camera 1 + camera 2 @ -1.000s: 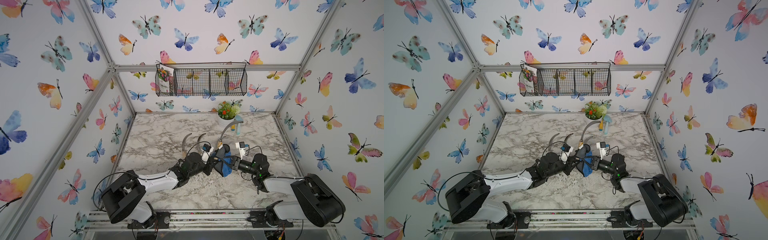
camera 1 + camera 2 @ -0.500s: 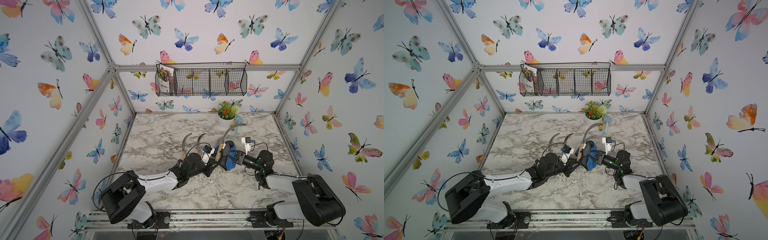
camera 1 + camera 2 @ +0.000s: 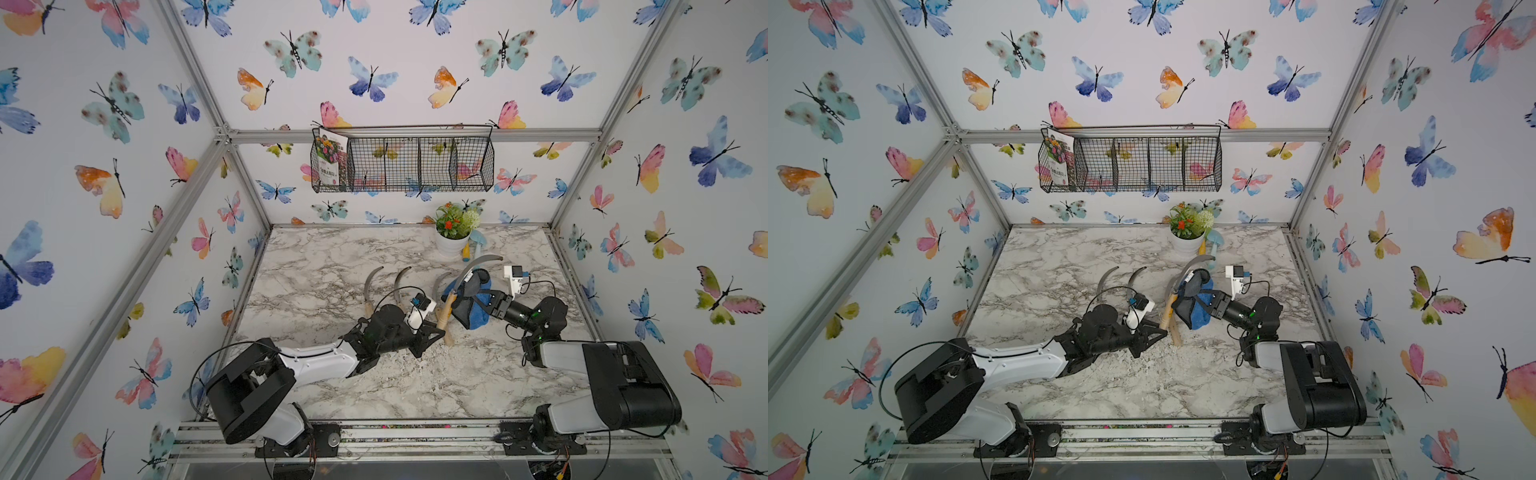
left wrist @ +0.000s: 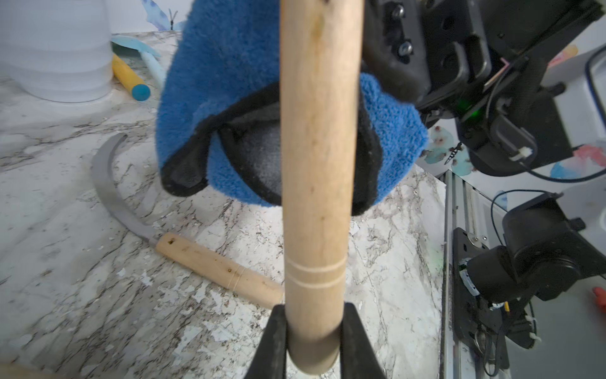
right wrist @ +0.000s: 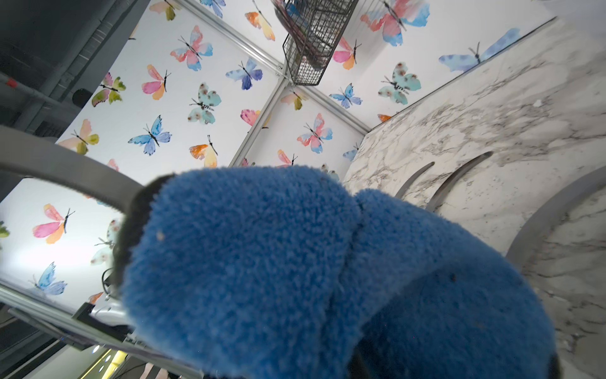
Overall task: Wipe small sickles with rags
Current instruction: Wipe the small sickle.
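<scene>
My left gripper [image 3: 443, 332] [image 4: 314, 331] is shut on the butt end of one small sickle's pale wooden handle [image 3: 447, 312] [image 4: 316, 164]. It holds that sickle tilted up, and the grey blade [image 3: 478, 264] [image 5: 65, 164] arcs toward the back. The blue rag with a dark grey-black piece [image 3: 473, 305] [image 3: 1196, 305] [image 4: 229, 82] [image 5: 295, 262] is bunched around the blade just above the handle. My right gripper [image 3: 486, 301] is shut on the rag, which hides its fingers in the right wrist view. Three more sickles lie on the marble: [image 3: 371, 286], [image 3: 399, 282], [image 4: 210, 262].
A white pot with flowers [image 3: 452, 243] stands at the back, with a light-blue trowel with a yellow handle [image 3: 471, 245] [image 4: 131, 78] beside it. A black wire basket [image 3: 403, 164] hangs on the back wall. Pale crumbs litter the marble [image 3: 436, 365] in front of the left gripper.
My right gripper has carried the rag up along the held sickle, from beside the handle toward the blade and the back right. The left gripper has kept its hold.
</scene>
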`<state>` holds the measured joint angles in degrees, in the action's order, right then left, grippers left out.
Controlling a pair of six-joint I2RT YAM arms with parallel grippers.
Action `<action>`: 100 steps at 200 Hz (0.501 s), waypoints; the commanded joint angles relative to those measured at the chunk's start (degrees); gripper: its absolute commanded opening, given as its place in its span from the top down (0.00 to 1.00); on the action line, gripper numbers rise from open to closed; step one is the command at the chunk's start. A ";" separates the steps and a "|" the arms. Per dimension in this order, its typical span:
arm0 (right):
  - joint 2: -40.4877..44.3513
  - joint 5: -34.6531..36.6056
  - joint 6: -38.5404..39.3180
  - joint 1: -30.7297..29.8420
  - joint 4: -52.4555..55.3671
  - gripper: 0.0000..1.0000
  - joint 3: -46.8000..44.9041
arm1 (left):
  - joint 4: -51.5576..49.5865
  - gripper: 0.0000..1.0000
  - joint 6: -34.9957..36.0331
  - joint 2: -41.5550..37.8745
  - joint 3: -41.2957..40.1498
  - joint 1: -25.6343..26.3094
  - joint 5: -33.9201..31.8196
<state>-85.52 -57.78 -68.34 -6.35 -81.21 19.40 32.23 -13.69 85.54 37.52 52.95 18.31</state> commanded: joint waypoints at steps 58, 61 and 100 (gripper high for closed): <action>-11.25 -4.54 -11.15 -0.07 -22.77 0.98 3.20 | -0.09 1.00 -6.88 4.78 2.40 0.05 7.95; -11.25 -4.49 -11.04 -0.09 -22.77 0.98 3.19 | 0.12 1.00 -7.60 4.95 2.20 0.05 7.71; -12.29 -4.10 -10.51 -0.16 -22.76 0.98 3.55 | -0.53 1.00 -12.62 8.51 3.32 -0.64 7.79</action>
<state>-96.68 -61.08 -78.61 -6.35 -91.35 21.45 31.83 -21.74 91.66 39.68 52.86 24.60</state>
